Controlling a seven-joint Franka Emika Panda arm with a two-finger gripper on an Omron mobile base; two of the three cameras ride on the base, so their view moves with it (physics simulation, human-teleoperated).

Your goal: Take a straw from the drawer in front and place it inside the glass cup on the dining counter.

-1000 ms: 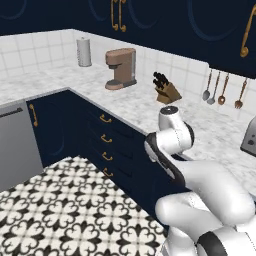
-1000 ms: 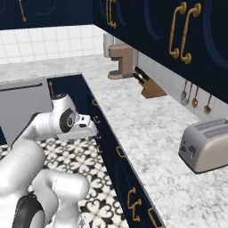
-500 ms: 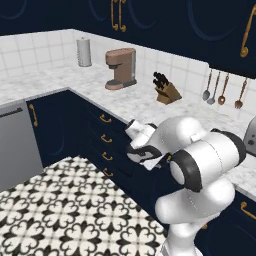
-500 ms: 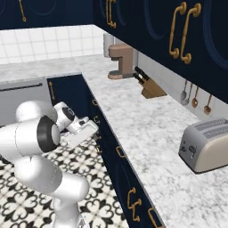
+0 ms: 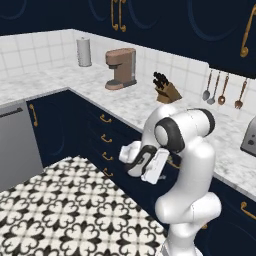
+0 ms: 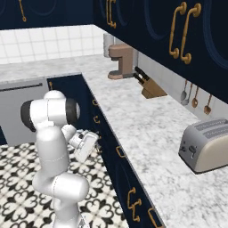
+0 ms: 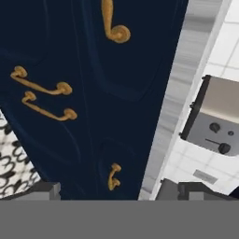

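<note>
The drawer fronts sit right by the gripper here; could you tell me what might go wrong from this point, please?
1. The gripper hangs low by the navy drawer fronts, so a reach could knock a panel or the marble worktop edge.
2. The hand view shows several brass handles close together; it might catch the wrong one.
3. The drawer looks shut, so any straw inside is hidden.
</note>
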